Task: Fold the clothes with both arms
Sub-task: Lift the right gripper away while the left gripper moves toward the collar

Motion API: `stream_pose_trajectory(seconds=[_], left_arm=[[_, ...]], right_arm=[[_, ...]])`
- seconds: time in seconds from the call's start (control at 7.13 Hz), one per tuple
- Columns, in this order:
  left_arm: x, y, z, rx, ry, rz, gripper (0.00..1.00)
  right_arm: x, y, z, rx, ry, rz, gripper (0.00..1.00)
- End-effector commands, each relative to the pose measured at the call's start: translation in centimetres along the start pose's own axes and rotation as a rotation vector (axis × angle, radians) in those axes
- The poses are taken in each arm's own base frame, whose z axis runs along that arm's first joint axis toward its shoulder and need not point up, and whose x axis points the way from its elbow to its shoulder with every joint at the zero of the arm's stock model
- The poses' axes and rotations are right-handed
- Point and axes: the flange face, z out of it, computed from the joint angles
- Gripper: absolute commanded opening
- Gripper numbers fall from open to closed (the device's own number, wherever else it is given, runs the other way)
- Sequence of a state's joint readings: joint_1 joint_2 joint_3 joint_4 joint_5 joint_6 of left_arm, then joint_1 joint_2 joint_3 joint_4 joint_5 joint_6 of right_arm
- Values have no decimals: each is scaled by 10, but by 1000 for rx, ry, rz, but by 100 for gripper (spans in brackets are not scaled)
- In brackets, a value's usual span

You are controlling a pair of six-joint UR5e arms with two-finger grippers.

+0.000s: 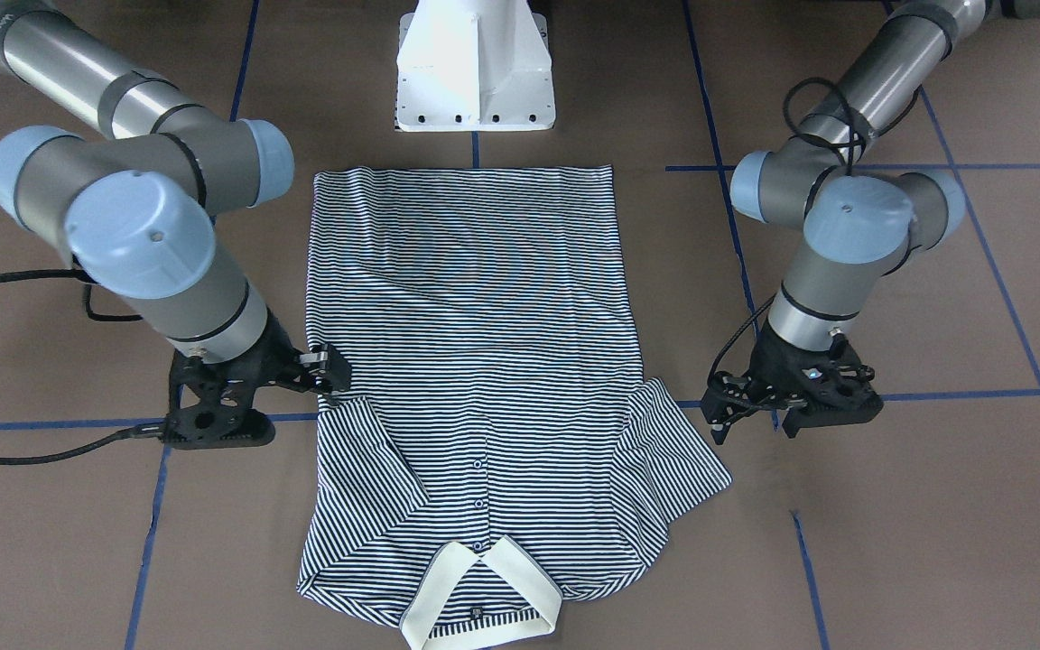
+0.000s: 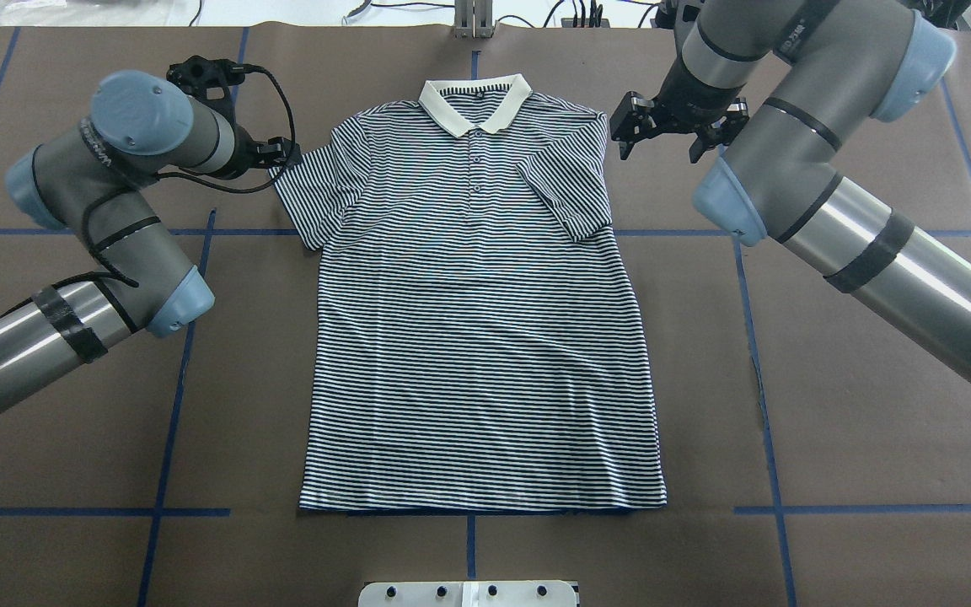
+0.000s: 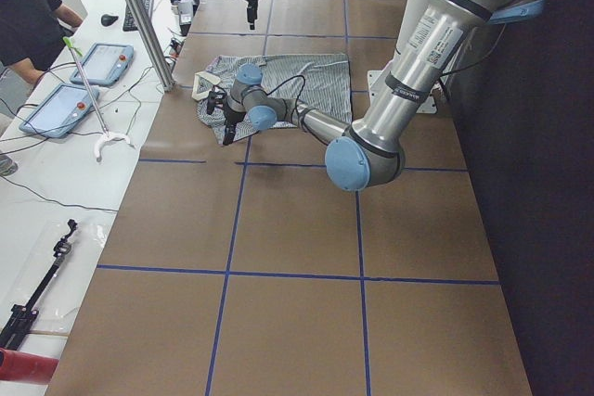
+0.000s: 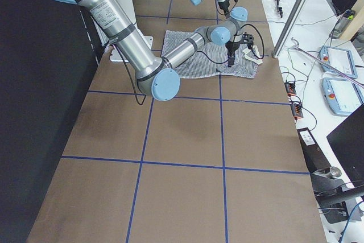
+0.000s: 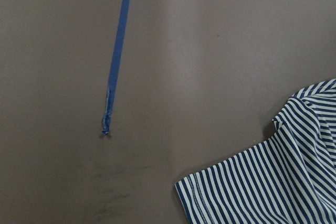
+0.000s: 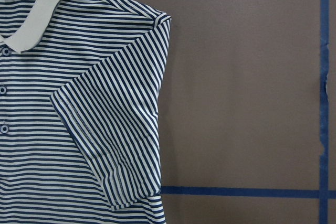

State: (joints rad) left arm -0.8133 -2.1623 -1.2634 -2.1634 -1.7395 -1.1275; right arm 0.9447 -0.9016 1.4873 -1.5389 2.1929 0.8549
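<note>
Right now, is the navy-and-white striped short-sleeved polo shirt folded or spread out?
Mostly spread: the striped polo shirt lies flat, buttons up. Only the sleeve on the robot's right is folded in over the chest.

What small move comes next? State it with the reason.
Probably lower the left gripper onto the polo shirt's outspread left sleeve and pinch its edge. The right sleeve already lies folded over the body, while this one lies spread beside the open gripper.
</note>
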Motion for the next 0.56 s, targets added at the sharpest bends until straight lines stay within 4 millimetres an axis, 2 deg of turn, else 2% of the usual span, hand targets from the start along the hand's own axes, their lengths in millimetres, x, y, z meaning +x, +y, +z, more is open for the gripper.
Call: stream_pose_trajectory(seconds=[0.0,0.42], left_arm=[[7,7,23,14,-21,8,99],[13,7,30,8,-26,14,96]], right_arm=[[18,0,-3,-1,-1,-11,100],[18,1,-1,-2,0,-11,100]])
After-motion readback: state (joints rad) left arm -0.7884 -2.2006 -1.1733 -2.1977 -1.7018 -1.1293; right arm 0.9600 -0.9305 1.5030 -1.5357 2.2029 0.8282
